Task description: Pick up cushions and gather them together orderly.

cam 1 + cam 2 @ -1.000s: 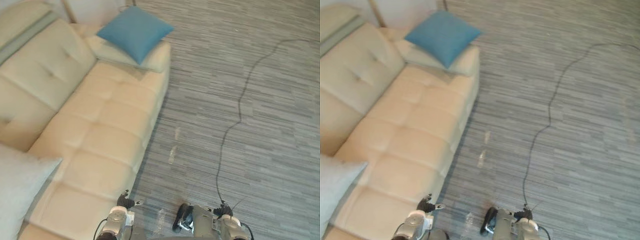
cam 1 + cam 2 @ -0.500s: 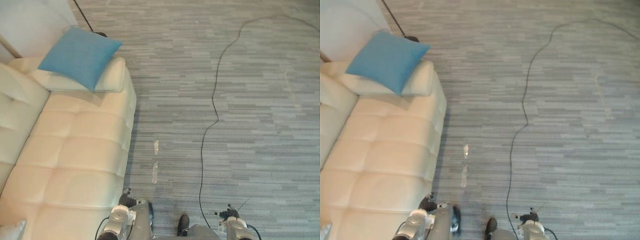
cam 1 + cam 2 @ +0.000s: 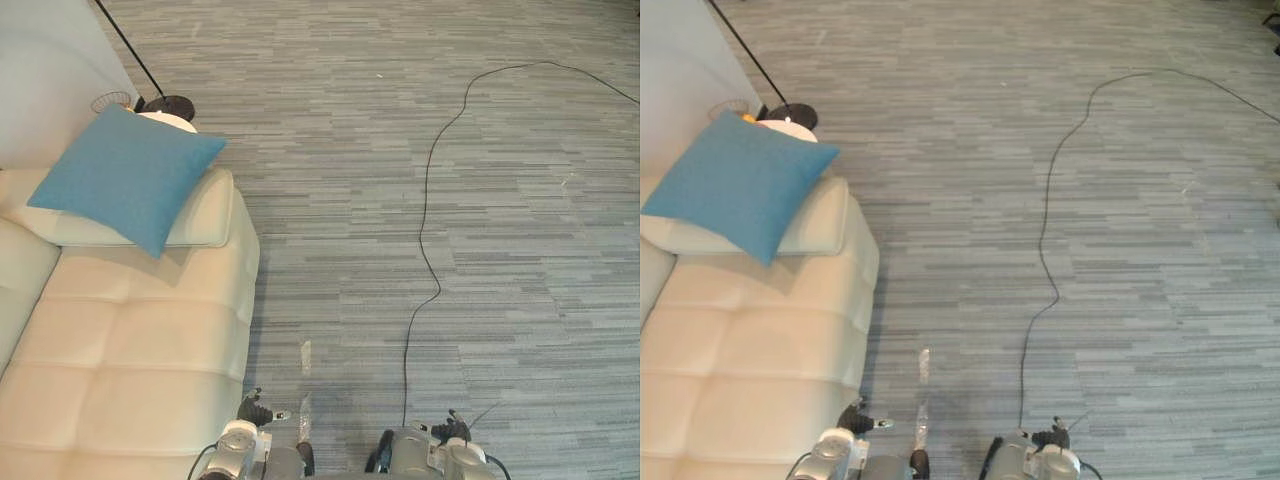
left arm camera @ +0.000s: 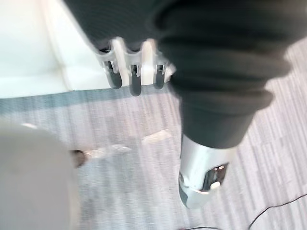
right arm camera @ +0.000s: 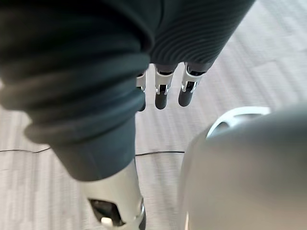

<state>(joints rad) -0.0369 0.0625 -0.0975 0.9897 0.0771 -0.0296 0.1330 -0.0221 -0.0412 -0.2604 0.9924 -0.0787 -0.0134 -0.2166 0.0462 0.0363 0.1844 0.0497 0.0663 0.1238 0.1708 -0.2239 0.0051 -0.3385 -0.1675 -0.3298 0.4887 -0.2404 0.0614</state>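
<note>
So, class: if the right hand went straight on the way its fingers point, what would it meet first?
The floor: the right hand hangs open, fingers pointing down at it, with nothing between as far as its wrist view shows, though depth is unclear.

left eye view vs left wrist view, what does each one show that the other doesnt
Left eye view: a blue cushion lying at the far end of the cream sofa. Left wrist view: the left hand, fingers straight and holding nothing. Both: the sofa and the grey striped floor.
</note>
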